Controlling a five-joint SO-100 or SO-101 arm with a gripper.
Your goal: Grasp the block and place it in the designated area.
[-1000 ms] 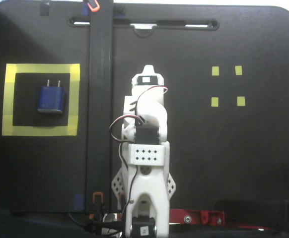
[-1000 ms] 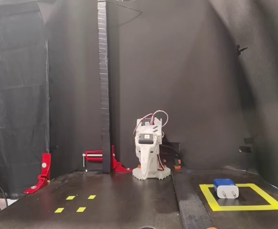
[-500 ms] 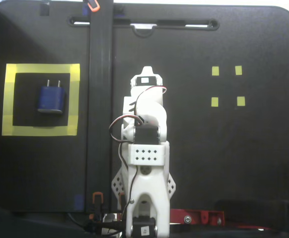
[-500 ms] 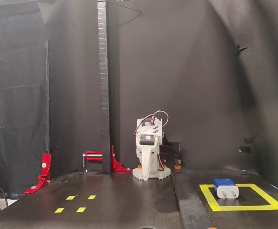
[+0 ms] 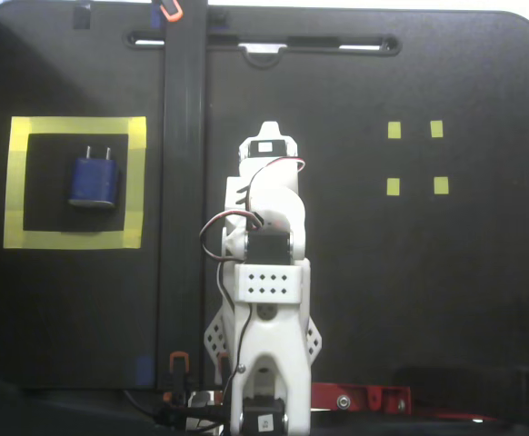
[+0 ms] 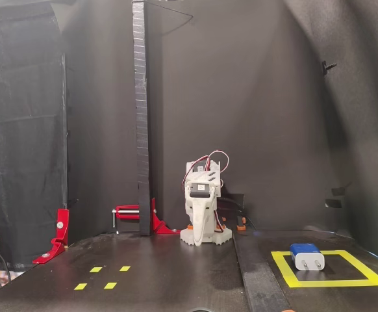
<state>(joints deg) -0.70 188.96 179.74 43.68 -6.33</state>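
The dark-blue block [image 5: 94, 180] lies flat inside the designated area, a square of wide yellow tape [image 5: 75, 126], at the left of a fixed view, its two silver prongs pointing to the table's far edge. In the other fixed view the block [image 6: 306, 255] sits in the far-left part of the tape square [image 6: 325, 283], prongs toward the camera. The white arm [image 5: 264, 272] is folded over its base, well away from the block. My gripper [image 6: 201, 221] points down in front of the base; its fingers look closed together and hold nothing.
Four tiny yellow square markers [image 5: 394, 130] lie on the black table opposite the square; they also show in the other fixed view [image 6: 95, 269]. A tall black post [image 6: 141, 117] stands next to the arm, held by a red clamp [image 6: 134, 213]. Another red clamp [image 6: 59, 234] sits at the left.
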